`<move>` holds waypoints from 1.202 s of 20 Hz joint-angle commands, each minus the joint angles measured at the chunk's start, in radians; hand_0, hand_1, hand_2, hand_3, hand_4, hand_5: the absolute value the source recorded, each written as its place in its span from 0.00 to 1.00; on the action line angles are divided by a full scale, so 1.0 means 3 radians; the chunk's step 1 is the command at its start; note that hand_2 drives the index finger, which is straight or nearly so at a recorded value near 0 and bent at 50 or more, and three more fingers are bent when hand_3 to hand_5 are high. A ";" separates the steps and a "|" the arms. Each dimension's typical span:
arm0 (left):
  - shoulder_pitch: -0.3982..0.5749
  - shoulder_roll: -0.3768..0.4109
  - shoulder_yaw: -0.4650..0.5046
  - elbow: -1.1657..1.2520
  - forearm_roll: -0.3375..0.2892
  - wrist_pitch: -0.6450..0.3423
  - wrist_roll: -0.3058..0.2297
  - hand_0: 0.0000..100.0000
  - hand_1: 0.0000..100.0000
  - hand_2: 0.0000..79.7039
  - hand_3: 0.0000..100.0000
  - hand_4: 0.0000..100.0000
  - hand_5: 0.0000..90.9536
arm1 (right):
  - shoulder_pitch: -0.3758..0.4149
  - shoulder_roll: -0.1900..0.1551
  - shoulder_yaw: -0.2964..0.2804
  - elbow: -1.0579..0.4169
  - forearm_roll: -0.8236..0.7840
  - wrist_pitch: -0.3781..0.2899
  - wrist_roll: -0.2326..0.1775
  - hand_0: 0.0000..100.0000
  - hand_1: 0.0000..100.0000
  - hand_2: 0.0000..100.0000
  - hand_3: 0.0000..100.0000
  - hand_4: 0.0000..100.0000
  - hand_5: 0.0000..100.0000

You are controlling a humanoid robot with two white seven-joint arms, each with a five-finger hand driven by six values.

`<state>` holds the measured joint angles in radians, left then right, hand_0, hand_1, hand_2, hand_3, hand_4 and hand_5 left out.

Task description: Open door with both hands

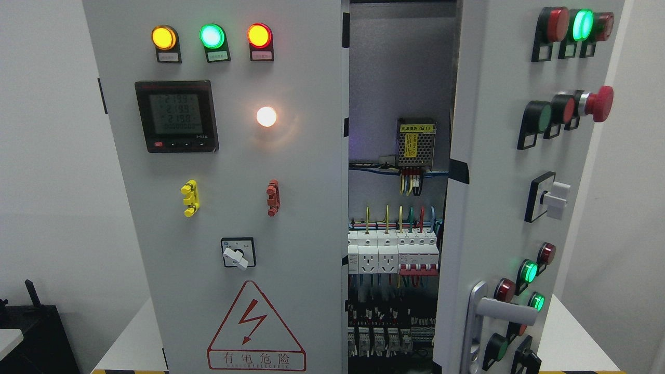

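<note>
Head view: a grey cabinet (234, 208) fills the frame, its left door (218, 156) closed from nine to six o'clock and its right door (499, 182) swung ajar at three o'clock, showing wiring and breakers (395, 254) between them. Smaller, a silver handle (499, 311) sits at five o'clock on the right door. Neither robot hand is in view, so their state cannot be told.

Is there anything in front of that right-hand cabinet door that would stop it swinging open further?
Nothing visible blocks it. The right door already stands ajar, its lever handle unobstructed, breakers showing through the gap. Neither robot hand is in view.
</note>
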<state>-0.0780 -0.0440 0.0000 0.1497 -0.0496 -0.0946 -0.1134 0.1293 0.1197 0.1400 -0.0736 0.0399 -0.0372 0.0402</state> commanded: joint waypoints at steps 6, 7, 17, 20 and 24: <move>0.0990 0.0019 -0.0092 -0.2444 -0.0044 0.0519 -0.0036 0.00 0.00 0.00 0.00 0.04 0.00 | 0.0004 0.0000 0.0004 0.0000 0.0000 0.0001 -0.0001 0.00 0.00 0.00 0.00 0.00 0.00; 0.1098 0.0034 -0.0092 -0.2731 -0.0044 0.0596 -0.0082 0.00 0.00 0.00 0.00 0.04 0.00 | -0.0002 0.0000 -0.0001 0.0000 0.0000 0.0001 -0.0001 0.00 0.00 0.00 0.00 0.00 0.00; 0.1901 0.0417 -0.0092 -0.5043 0.0007 0.0495 -0.0143 0.00 0.00 0.00 0.00 0.04 0.00 | 0.0004 0.0000 -0.0001 0.0000 0.0000 0.0001 -0.0001 0.00 0.00 0.00 0.00 0.00 0.00; 0.2156 0.0514 -0.0067 -0.5493 0.0007 0.0112 -0.0143 0.00 0.00 0.00 0.00 0.04 0.00 | 0.0004 0.0000 0.0004 0.0000 0.0000 0.0001 -0.0001 0.00 0.00 0.00 0.00 0.00 0.00; 0.2468 0.0576 0.0005 -0.5969 0.0124 -0.0277 -0.0138 0.00 0.00 0.00 0.00 0.04 0.00 | -0.0002 0.0000 -0.0001 0.0000 0.0000 0.0001 -0.0001 0.00 0.00 0.00 0.00 0.00 0.00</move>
<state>0.5280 0.0548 -0.0001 -1.0823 -0.0356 -0.1040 -0.1561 0.1298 0.1197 0.1401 -0.0736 0.0399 -0.0372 0.0402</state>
